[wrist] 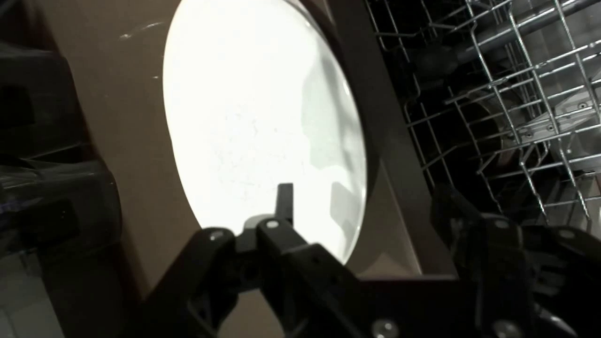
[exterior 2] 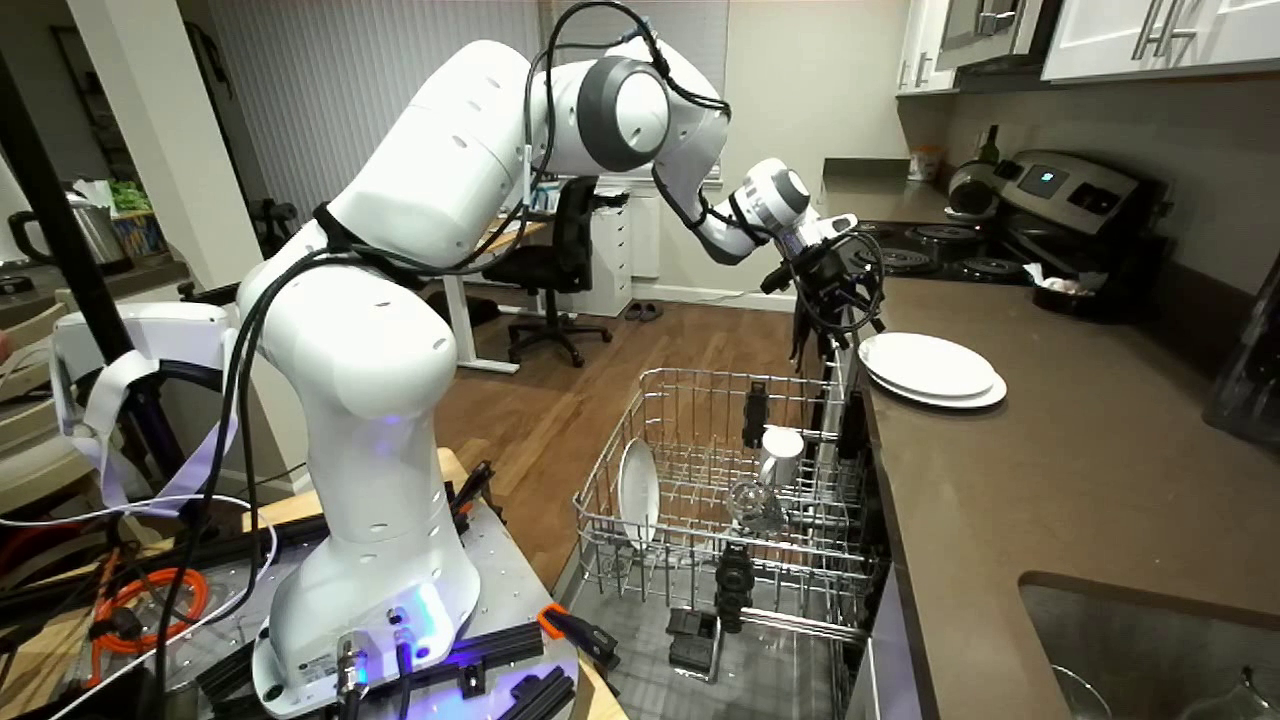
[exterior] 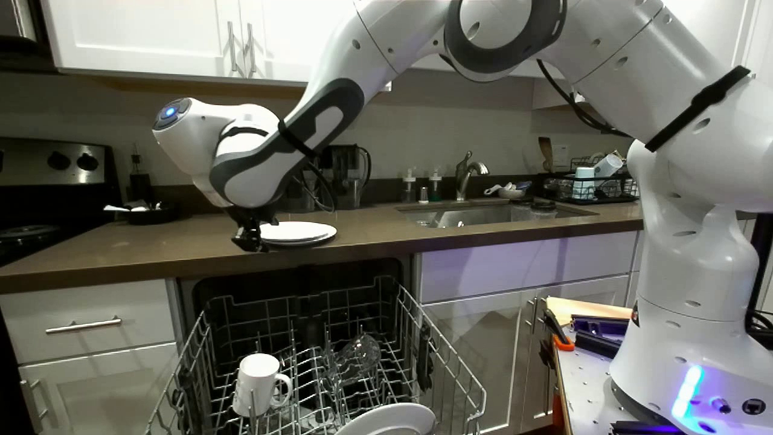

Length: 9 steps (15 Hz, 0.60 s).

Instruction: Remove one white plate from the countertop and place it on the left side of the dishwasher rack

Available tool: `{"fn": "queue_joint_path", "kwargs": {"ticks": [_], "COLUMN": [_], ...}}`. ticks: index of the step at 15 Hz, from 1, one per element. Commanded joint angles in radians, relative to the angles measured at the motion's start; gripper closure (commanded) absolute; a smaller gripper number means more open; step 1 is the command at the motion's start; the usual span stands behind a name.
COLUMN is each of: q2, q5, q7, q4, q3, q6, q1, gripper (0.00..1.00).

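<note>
Spread wide at the counter (exterior 2: 1100,450), the pincer (wrist: 364,199) should pinch only the upper white plate (exterior 2: 930,363) by its rim.

No legible writing — not a word, brand or number can be made out.
In an exterior view, the pale label (exterior 2: 318,665) low on the robot base (exterior 2: 362,600) is too small to read. The lit display (exterior 2: 1045,180) on the stove's back panel (exterior 2: 1070,190) glows pale blue — whether it shows digits, I can't tell. The coloured package (exterior 2: 143,232) at that view's left side is too blurred to read.
</note>
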Motion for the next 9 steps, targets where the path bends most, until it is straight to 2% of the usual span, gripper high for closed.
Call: {"fn": "queue_joint_path", "kwargs": {"ticks": [1,4,6,7,8,9], "q2": [0.025,0.035,0.04,0.045,0.051,0.056], "q5": [-0.032,-0.045,-0.05,-0.051,-0.053,-0.055], "q7": [0.004,0.006,0.008,0.009,0.011,0.01], "q4": [0.032,0.038,0.042,0.048,0.055,0.062], "q3": [-0.008,-0.008,-0.009,-0.009,-0.01,-0.01], "q6": [-0.001,-0.001,-0.001,-0.001,-0.001,0.0], "q1": [0.009,0.009,0.01,0.01,0.01,0.01], "gripper": [0.4,0.65,0.75,0.71,0.72,0.65]}}
